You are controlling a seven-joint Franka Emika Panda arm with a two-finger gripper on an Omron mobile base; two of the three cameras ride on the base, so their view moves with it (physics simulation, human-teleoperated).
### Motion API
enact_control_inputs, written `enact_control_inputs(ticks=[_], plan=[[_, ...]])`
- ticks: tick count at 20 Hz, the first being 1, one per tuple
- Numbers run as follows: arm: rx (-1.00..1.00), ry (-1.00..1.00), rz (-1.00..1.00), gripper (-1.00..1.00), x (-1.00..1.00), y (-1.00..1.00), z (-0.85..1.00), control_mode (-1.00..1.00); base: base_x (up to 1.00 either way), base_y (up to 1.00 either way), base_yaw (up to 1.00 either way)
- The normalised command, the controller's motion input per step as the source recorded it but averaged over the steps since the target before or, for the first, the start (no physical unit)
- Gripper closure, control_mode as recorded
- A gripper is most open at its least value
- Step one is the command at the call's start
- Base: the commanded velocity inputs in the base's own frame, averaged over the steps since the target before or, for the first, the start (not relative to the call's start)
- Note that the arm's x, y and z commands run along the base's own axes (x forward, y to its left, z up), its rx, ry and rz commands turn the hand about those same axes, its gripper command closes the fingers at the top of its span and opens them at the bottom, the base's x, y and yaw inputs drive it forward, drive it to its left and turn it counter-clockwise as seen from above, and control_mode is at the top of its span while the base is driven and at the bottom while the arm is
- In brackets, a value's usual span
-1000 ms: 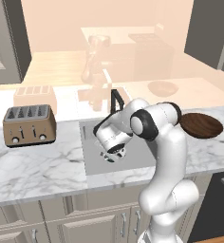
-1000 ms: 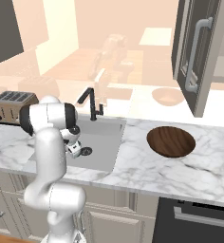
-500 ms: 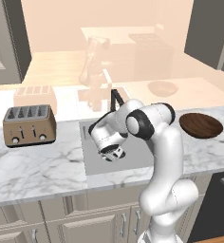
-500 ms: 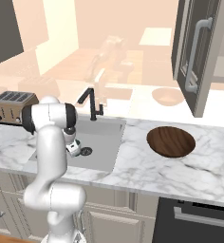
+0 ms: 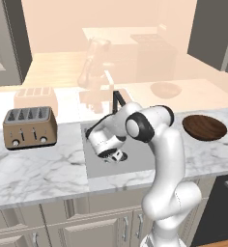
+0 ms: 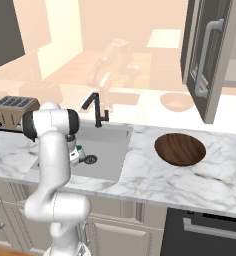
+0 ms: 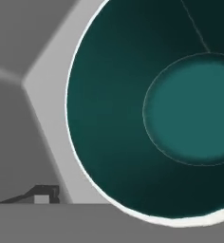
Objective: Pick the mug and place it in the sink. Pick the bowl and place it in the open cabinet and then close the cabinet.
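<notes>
My gripper [image 5: 115, 155] is down inside the grey sink [image 5: 141, 150], open next to the teal-green mug [image 6: 80, 151], which lies on the basin floor beside the round drain [image 6: 91, 159]. In the hand view the mug [image 7: 180, 118] sits very close, its teal inside ringed by a white rim, with the sink's grey walls behind it. The wide dark-brown wooden bowl [image 5: 204, 128] rests on the marble counter right of the sink, also seen in the right base view [image 6: 180, 149]. Above it the upper cabinet's door [image 6: 205, 60] stands open, its silver bar handle showing.
A black faucet [image 6: 96, 107] rises at the sink's back edge. A bronze toaster [image 5: 29, 126] stands on the counter to the left. Drawers and low cabinet fronts run under the counter, with a dark appliance [image 6: 205, 235] at lower right.
The arm has swung left and lowered over the sink, with its gripper open. The bowl and cabinet door have not moved.
</notes>
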Motion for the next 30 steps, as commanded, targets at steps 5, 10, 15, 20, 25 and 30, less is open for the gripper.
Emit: enact_control_inputs(ticks=[5,10,15,20,25,30], plan=[[0.02,0.04,0.02,-1.0,0.0,-0.3,0.0,-1.0,0.0,0.0,0.0],[0.02,0.0,0.02,-1.0,0.0,-0.37,0.0,-1.0,0.0,0.0,0.0],[0.01,0.0,0.02,-1.0,0.0,-0.24,0.0,-1.0,0.0,0.0,0.0],[0.01,0.0,0.03,-1.0,-0.06,-0.12,0.0,-1.0,0.0,0.0,0.0],[0.0,0.0,0.04,-1.0,-0.2,0.0,0.0,-1.0,0.0,0.0,0.0],[0.0,-0.02,0.03,-1.0,-0.26,-0.01,0.09,-1.0,0.0,0.0,0.0]])
